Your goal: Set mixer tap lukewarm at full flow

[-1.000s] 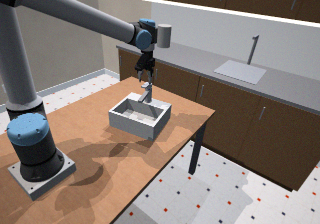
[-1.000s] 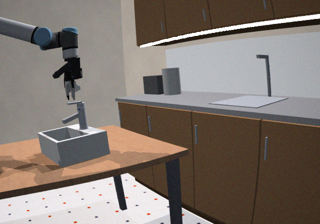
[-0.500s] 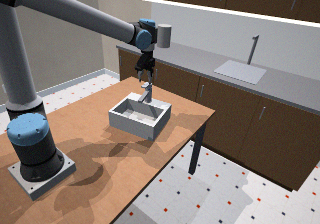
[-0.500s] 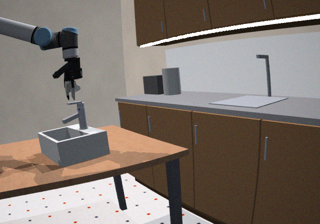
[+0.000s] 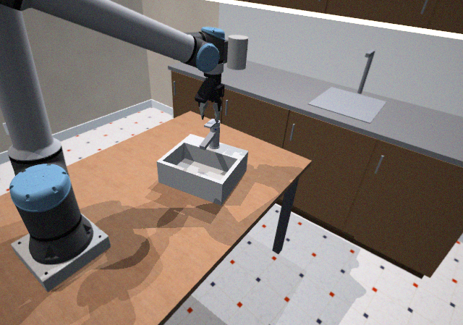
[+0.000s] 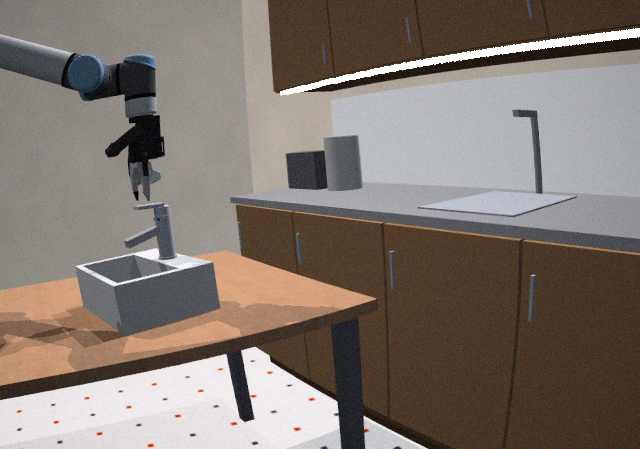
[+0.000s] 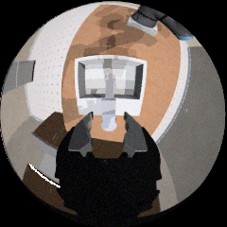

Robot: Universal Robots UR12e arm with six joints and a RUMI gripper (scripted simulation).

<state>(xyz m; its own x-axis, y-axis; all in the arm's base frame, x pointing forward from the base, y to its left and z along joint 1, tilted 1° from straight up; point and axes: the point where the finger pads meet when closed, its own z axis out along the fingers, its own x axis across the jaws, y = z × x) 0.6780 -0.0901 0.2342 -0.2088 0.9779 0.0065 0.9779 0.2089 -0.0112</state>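
The mixer tap (image 5: 215, 139) (image 6: 165, 237) stands on the back ledge of a white basin (image 5: 189, 183) (image 6: 168, 300) (image 7: 140, 105). Its lever (image 5: 210, 124) (image 6: 147, 206) (image 7: 109, 105) lies nearly level and points out over the spout (image 5: 207, 142) (image 6: 140, 237) (image 7: 110, 85), in line with it in the wrist view. A small blue dot (image 6: 158, 219) shows on the tap body in the exterior view; the red dot cannot be made out. My gripper (image 5: 210, 119) (image 6: 142, 199) (image 7: 108, 112) is open and empty, pointing down. Its fingertips hang just above the lever, one on each side in the wrist view.
The basin stands on a wooden table (image 5: 123, 187) (image 6: 268, 289), with the robot's base plate (image 5: 78, 250) at the table's other end. Behind are a counter (image 5: 276, 85) (image 6: 392, 204) with a grey cylinder (image 5: 237, 52) (image 6: 343, 162) and another tap (image 5: 365, 72) (image 6: 536, 149).
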